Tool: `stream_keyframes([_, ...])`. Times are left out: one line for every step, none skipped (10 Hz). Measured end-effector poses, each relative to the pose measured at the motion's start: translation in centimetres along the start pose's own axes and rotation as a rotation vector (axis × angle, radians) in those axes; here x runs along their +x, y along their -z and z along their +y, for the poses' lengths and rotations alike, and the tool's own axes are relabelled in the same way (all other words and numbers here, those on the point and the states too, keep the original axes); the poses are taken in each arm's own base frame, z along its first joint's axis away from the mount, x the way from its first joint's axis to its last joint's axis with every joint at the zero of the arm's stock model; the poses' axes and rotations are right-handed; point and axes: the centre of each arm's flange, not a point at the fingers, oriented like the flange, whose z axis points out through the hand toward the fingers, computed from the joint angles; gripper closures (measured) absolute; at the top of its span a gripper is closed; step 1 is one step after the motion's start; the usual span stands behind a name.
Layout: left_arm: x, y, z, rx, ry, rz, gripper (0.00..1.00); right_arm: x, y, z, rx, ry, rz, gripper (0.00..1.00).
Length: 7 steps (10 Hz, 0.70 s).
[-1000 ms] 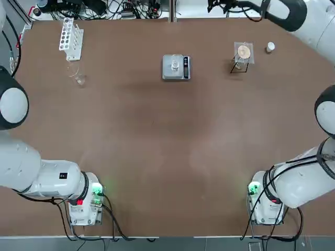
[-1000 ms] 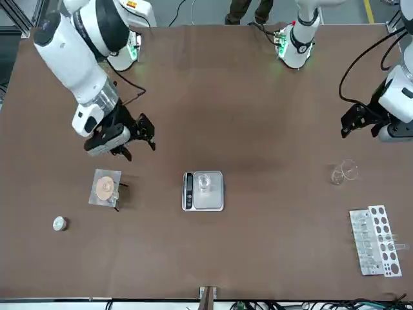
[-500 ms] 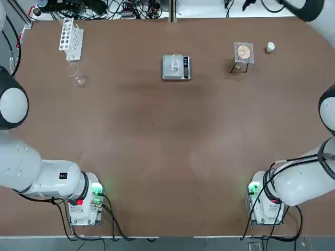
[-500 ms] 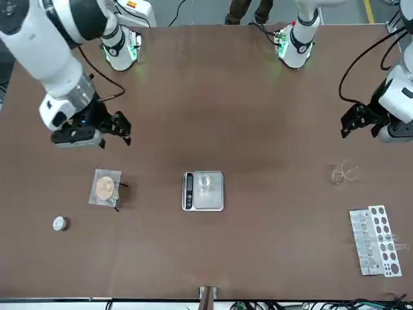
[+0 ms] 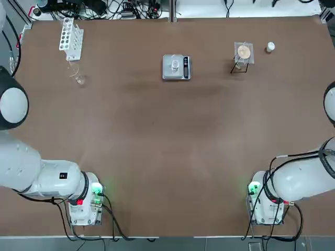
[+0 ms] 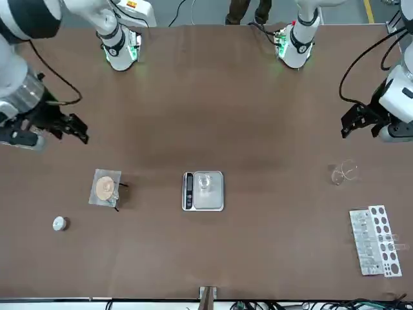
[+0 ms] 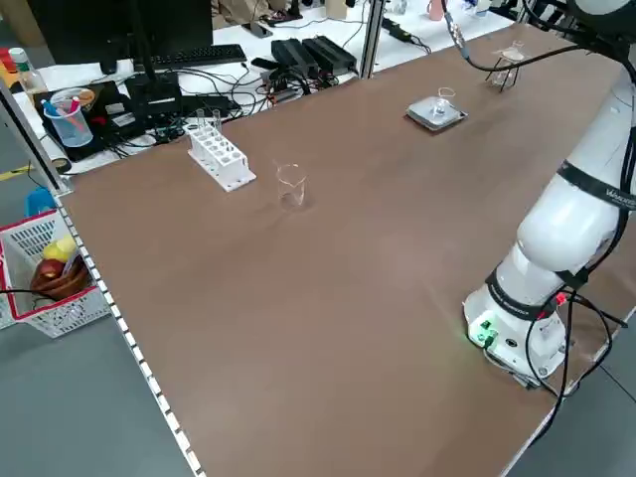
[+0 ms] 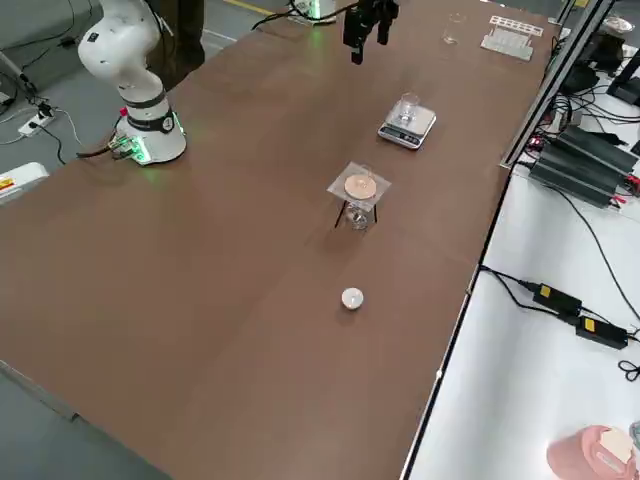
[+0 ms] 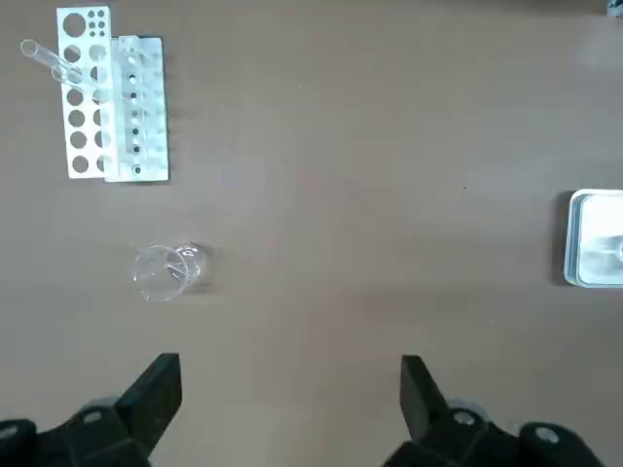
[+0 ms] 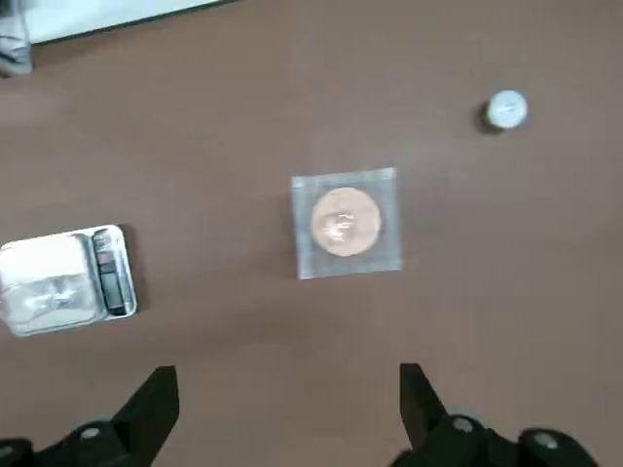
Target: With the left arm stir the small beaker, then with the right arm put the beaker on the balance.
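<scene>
- Small beaker: clear glass, on the square silver pan of your flat grey balance.
- Your right gripper is wide, nothing between its fingers, out past the stand's side of the balance.
- Your left gripper is wide and empty, on the rack's side.
- White rack, perforated; left wrist view shows clear tubes lying in it.
- Glass vessel near it; looks like clear glass, hard to read from above.
- Stand: round tan disc; dark legs show in right side view, hidden in right wrist view.

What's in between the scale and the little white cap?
The small stand with the round tan disc sits between the scale and the white cap. The front view shows it.
</scene>
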Motion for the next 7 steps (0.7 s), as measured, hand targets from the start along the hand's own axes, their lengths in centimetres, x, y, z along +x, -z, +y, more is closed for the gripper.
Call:
stream_keyframes([0.0,0.0,0.0,0.0,0.0,0.0,0.0,-0.1,0.4,1.0,-0.003,-0.011,-0.005,0.0])
stream_keyframes([0.0,0.0,0.0,0.0,0.0,0.0,0.0,-0.1,0.6,1.5,-0.005,-0.007,-0.006,0.0])
stream_keyframes([0.0,0.0,0.0,0.0,0.0,0.0,0.0,0.0,0.6,1.9,-0.008,0.015,-0.005,0.0])
stream_keyframes([0.0,0.0,0.0,0.0,0.0,0.0,0.0,0.2,0.6,2.4,-0.011,0.062,-0.005,0.0])
stream_keyframes([0.0,0.0,0.0,0.0,0.0,0.0,0.0,0.4,0.6,3.1,-0.014,0.116,-0.004,0.0])
stream_keyframes([0.0,0.0,0.0,0.0,0.0,0.0,0.0,0.7,0.7,4.1,-0.015,0.15,-0.004,0.0])
stream_keyframes([0.0,0.0,0.0,0.0,0.001,0.0,0.0,0.9,0.7,5.0,-0.016,0.161,-0.004,0.0])
